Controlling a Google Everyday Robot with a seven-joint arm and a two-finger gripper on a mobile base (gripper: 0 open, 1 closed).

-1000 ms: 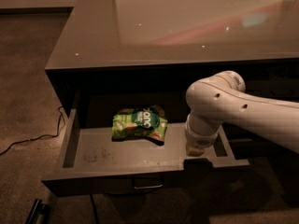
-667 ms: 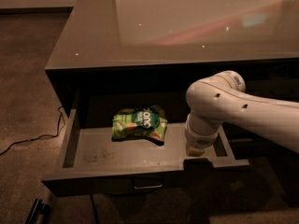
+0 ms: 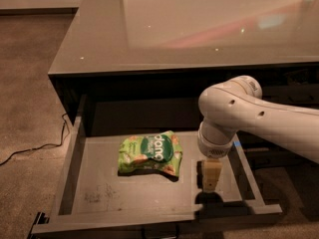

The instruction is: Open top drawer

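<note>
In the camera view, the top drawer (image 3: pixel 74 176) stood pulled well out from under the surface (image 3: pixel 199 29). It was a wide, shallow tray with straight grey walls and a flat, matte floor, scuffed with specks near its front left corner. Its front edge ran along the bottom of the frame, so most of the drawer front was cut off.

A crinkled, glossy green snack bag (image 3: pixel 149 154) lay flat near the middle of the tray, with white lettering that was only partly readable.

Just to the right of the bag, apart from it, the gripper (image 3: pixel 210 174) pointed straight down inside the drawer, close above the tray floor near the front wall. It showed as a pale, blocky tip with a darker part at its left. Whether it was spread or closed could not be told from this angle. The arm (image 3: pixel 249 116) above it was smooth, rounded white plastic. It came in from the right edge, bent at a bulbous joint, and hid the drawer's right rear corner.

The surface was a broad, polished grey slab with soft reflections. The cabinet recess behind the drawer was too dark to read. The floor (image 3: pixel 25 83) looked like speckled brown carpet, perhaps, and a thin dark cable (image 3: pixel 35 148) trailed across it at the left.
</note>
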